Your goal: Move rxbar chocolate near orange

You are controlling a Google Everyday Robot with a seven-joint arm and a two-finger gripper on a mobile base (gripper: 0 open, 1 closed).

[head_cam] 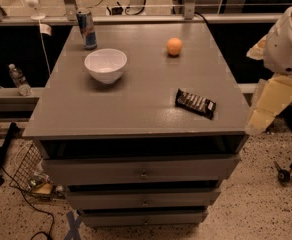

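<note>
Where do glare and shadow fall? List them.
Camera view: dim, warm light; a soft sheen on the grey tabletop beside the dark rectangular rxbar chocolate wrapper; the round white bowl casts a faint shadow beneath; the small round orange is evenly lit; the cream gripper, off the table's right edge, is brightest.
</note>
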